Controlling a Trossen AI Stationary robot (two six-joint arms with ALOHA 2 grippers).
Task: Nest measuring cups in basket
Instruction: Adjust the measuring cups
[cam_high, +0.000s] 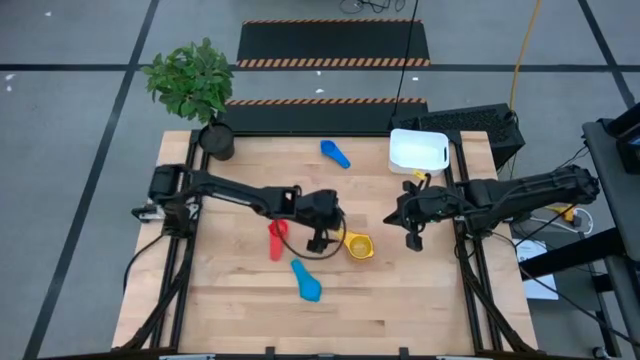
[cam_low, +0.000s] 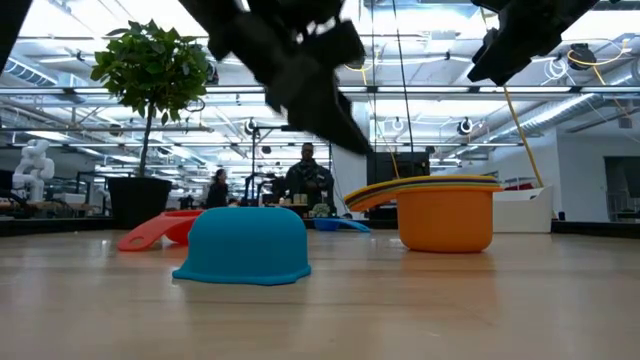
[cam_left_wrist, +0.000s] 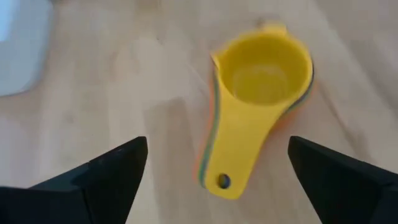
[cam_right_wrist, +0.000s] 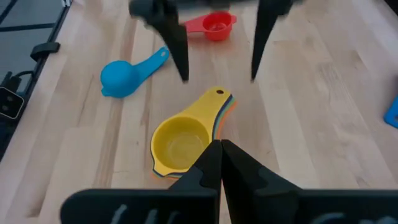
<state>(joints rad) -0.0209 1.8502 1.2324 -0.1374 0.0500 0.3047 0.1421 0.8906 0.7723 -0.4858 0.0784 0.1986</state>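
- My left gripper (cam_high: 330, 238) hangs wide and empty above the nested stack with the yellow cup (cam_high: 359, 245) on top, mid-tabletop; right gripper (cam_high: 412, 232) waits pinched closed beside it.
- Red cup (cam_high: 276, 240), light blue cup (cam_high: 306, 281) and mid blue cup (cam_high: 335, 154) lie loose.
- I judge stacking half done; next fetch red, with the basket (cam_high: 418, 150) at the far right corner.

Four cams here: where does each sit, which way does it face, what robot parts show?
High: overhead, straight down; both arms, basket.
Low: table height, level across; arms overhead, light blue cup upside down.
Left wrist: down past open left gripper onto yellow cup.
Right wrist: past shut right gripper.
Shared: all show the nested stack.
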